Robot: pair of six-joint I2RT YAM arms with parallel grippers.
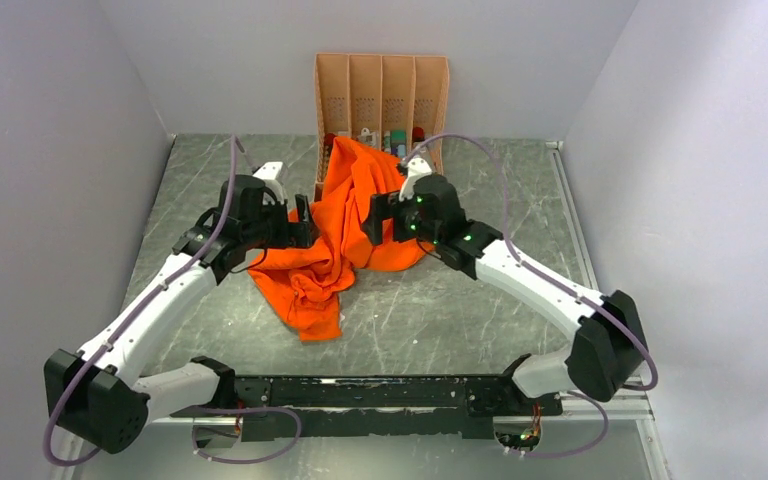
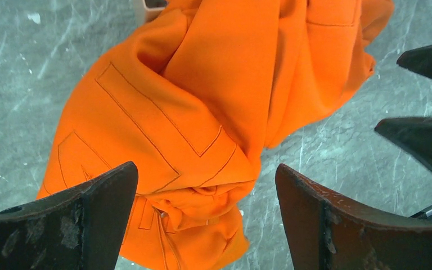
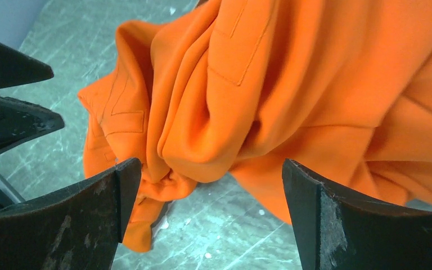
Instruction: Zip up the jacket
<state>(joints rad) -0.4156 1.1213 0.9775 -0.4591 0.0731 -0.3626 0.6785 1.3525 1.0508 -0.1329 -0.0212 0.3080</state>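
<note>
The bright orange jacket lies crumpled in the middle of the table, its top draped against a wooden rack. It also fills the left wrist view, where a flap pocket shows, and the right wrist view. The zipper is partly hidden in the folds. My left gripper is open just left of the jacket, above it and holding nothing. My right gripper is open just right of the jacket's middle, also empty. The two grippers face each other across the bunched fabric.
A wooden rack with four slots stands at the back, with small items in it. Grey walls close in on the left, right and back. The marbled grey table is bare in front of the jacket.
</note>
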